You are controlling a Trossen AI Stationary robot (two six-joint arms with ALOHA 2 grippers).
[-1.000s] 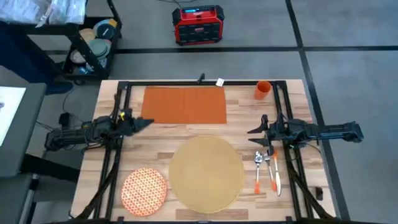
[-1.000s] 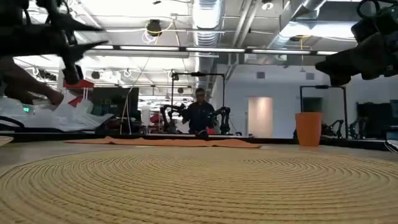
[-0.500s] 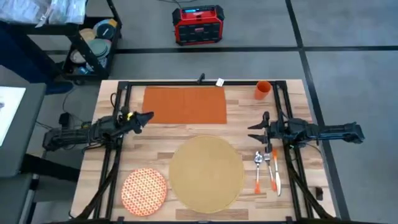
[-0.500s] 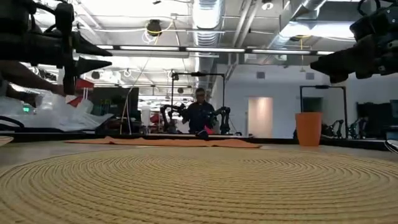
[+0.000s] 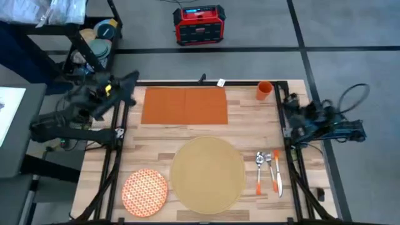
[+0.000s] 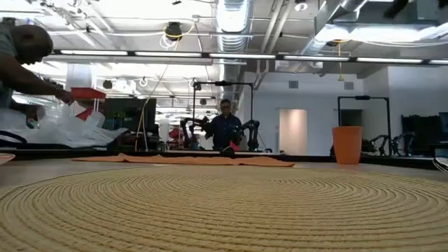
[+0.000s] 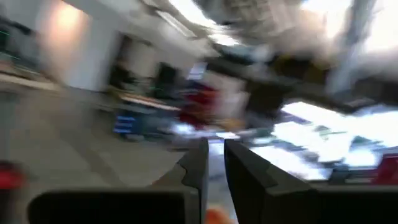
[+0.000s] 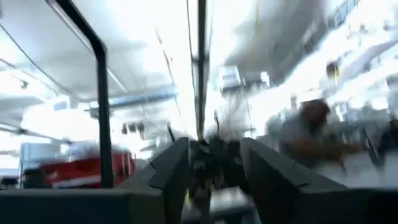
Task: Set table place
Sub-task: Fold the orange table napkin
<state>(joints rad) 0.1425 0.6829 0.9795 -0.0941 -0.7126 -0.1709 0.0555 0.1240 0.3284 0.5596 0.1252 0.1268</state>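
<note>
The napkin (image 5: pixel 185 105) lies flat at the far side of the surface (image 5: pixel 156 147), soft and light, so I judge a corner pinch best; the plate (image 5: pixel 145 191) looks fragile. My left tool (image 5: pixel 128 81) hangs off the far-left edge, fingers nearly together, empty; my right tool (image 5: pixel 291 112) is spread, holding nothing

Placemat (image 5: pixel 207 172) bottom centre on table (image 5: pixel 250 122); plate (image 5: pixel 145 192) lower left, napkin (image 5: pixel 185 105) flat above, cutlery (image 5: pixel 269 170) right, cup (image 5: pixel 264 90) upright upper right.
</note>
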